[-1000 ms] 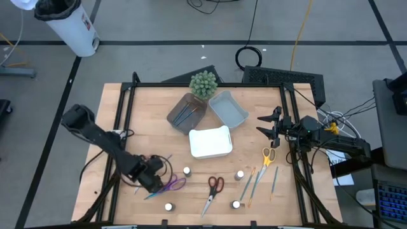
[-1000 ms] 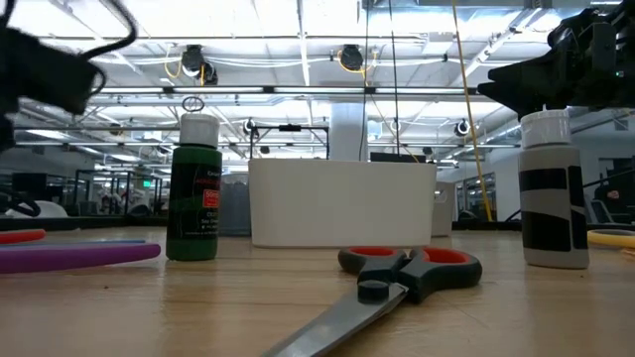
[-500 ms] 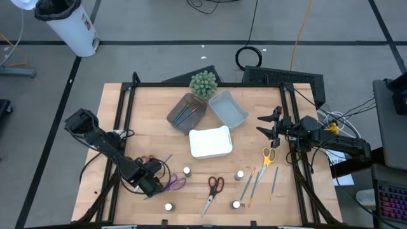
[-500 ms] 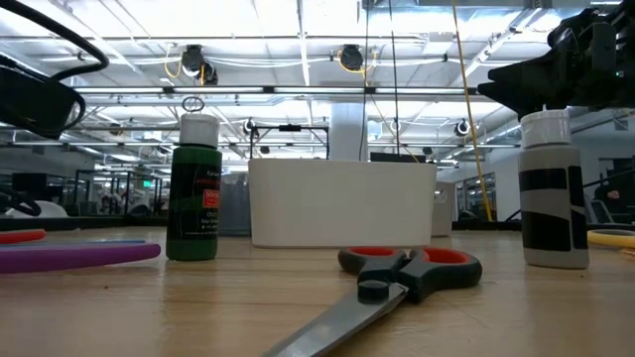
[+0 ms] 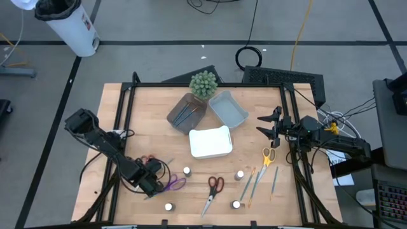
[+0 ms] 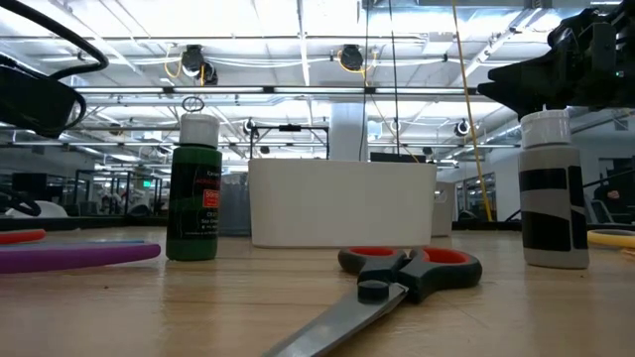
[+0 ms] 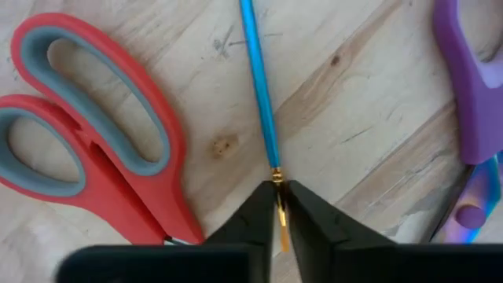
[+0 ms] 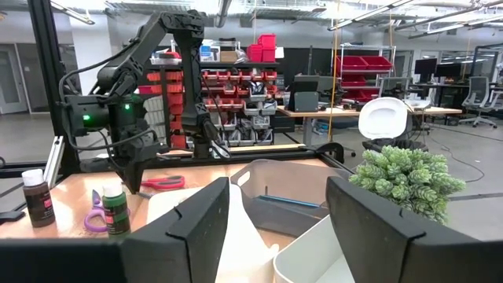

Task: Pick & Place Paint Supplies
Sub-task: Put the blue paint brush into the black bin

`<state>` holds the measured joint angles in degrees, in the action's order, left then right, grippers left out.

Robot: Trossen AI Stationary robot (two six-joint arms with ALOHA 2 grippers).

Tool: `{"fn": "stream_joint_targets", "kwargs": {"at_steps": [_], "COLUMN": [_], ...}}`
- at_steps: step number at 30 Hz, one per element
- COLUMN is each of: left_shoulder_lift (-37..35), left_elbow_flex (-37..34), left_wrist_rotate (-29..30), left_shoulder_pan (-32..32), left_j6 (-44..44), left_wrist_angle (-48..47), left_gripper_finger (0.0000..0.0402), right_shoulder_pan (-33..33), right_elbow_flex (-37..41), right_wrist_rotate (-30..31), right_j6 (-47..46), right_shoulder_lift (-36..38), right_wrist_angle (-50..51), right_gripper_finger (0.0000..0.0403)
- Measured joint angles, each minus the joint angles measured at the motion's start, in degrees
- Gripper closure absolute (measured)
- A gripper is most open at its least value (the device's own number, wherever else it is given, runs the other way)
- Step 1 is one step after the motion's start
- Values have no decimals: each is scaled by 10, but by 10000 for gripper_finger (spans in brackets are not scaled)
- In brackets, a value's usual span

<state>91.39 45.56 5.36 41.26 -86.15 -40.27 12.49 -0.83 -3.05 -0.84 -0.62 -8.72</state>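
The table [image 7: 369, 94] is pale, matt wood with visible grain and knots. The blue brush [image 7: 258, 86] beside the red scissors [image 7: 94, 141] has a glossy handle and a brass-coloured metal ferrule. The scissors' handles look like smooth plastic, as do the purple scissors [image 7: 471, 86].

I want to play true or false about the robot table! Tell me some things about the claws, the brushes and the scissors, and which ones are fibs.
1. The left claw is pinched shut on the blue paintbrush. True.
2. The right claw is holding the yellow scissors. False: it is open and holds nothing; those scissors lie on the table.
3. Red scissors lie right beside the blue paintbrush. True.
4. The white tray is full of brushes. False: it looks empty; the brushes lie in the brown tray.
5. The plant stands by the table's far edge. True.
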Motion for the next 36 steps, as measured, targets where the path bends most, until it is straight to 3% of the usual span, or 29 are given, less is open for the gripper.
{"fn": "stream_joint_targets", "kwargs": {"at_steps": [8, 11, 25, 32, 36], "left_shoulder_lift": [0, -8, -130, -154, -154], "left_elbow_flex": [0, -3, -2, -1, -1], "left_wrist_rotate": [19, 78, 234, 353, 382], "left_shoulder_pan": [-2, 4, 31, 24, 6], "left_j6": [8, 8, 3, 39, 50], "left_wrist_angle": [2, 1, -19, -16, -14], "left_gripper_finger": [396, 398, 401, 401, 401], "right_shoulder_pan": [0, 0, 0, 0, 0], "right_elbow_flex": [0, 0, 0, 0, 0], "right_wrist_rotate": [0, 0, 0, 0, 0], "right_j6": [0, 0, 0, 0, 0], "right_shoulder_lift": [0, 0, 0, 0, 0], "right_wrist_angle": [0, 0, 0, 0, 0], "right_gripper_finger": [197, 196, 198, 196, 196]}}
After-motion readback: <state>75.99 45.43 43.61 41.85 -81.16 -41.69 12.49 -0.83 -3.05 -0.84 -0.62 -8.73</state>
